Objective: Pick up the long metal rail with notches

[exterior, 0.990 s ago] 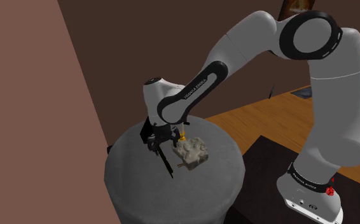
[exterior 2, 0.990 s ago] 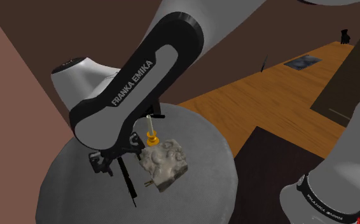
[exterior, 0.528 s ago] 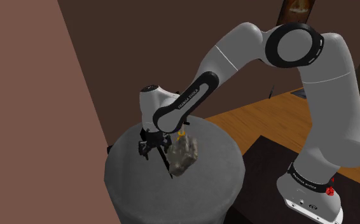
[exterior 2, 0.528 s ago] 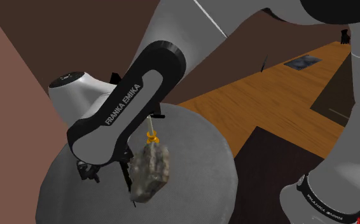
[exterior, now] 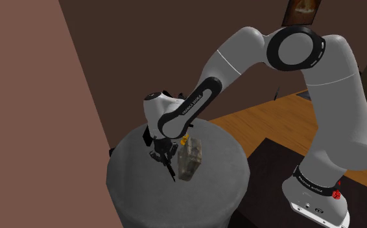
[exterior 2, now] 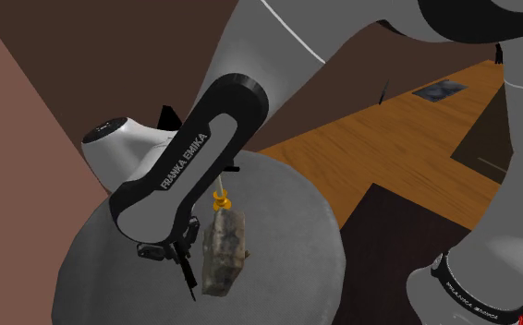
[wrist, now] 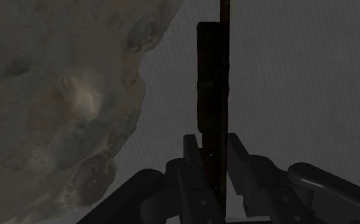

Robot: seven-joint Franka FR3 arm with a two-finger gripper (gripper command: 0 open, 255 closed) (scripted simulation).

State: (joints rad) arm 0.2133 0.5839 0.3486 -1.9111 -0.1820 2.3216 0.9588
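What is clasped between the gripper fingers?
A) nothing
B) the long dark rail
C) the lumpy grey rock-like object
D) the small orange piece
B: in the wrist view the gripper is shut on the long dark rail, while the lumpy grey object sits beside it, outside the grip.

Near the middle of the round grey table (exterior: 137, 188) a mottled rocky lump (exterior: 190, 159) stands on edge, topped by a small orange piece (exterior 2: 220, 198); wooden floor (exterior: 266, 123) lies beyond the table

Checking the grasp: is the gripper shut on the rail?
Shut: the gripper clasps the dark rail between its fingers in the wrist view.
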